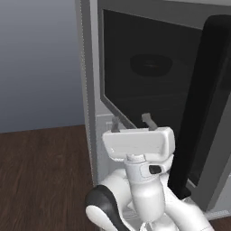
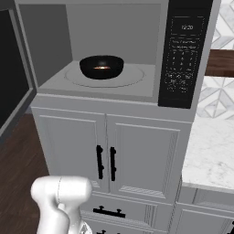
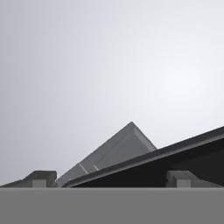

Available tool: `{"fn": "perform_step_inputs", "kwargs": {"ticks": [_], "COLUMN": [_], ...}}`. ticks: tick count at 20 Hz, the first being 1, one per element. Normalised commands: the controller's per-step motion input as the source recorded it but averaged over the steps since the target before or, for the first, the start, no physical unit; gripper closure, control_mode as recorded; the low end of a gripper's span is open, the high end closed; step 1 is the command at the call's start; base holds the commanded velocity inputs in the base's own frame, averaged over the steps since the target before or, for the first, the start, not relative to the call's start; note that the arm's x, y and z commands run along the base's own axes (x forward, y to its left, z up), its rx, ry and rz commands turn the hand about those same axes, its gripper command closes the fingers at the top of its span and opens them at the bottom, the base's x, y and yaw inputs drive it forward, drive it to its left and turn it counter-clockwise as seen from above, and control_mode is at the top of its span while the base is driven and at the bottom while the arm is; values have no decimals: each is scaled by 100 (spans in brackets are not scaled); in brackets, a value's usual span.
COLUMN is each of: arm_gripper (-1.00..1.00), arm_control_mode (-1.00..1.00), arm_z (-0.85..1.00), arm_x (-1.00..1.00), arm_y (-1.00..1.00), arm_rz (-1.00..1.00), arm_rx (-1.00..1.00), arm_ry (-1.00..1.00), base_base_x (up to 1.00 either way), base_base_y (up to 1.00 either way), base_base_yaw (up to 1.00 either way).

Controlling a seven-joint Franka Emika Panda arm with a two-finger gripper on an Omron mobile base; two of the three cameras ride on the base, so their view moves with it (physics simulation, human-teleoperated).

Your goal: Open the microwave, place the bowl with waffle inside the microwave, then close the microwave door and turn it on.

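Your tool hangs released and empty just beside the swung-out grey-framed, dark-glass microwave door. The small dark round bowl already sits inside the large grey built-in microwave. You have closing and starting left.

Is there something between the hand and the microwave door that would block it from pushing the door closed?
Nothing visible does. The hand is open and empty, just below the lower edge of the open microwave door, with clear space between them. The bowl already sits inside the microwave, well back from the opening.
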Motion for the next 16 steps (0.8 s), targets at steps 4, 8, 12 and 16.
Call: {"fn": "perform_step_inputs", "kwargs": {"ticks": [4,8,12,16], "arm_gripper": [-100,-100,-100,-100], "arm_control_mode": [-100,-100,-100,-100], "arm_z": [37,34,24,22], "arm_x": [-32,-28,-30,-28], "arm_y": [-39,-40,-43,-46], "arm_rz": [-10,-10,-10,-8], "arm_rx": [26,28,29,29], "arm_ry": [-30,-30,-31,-31], "base_base_x": [0,0,0,0], "base_base_y": [0,0,0,0], "base_base_yaw": [0,0,0,0]}}
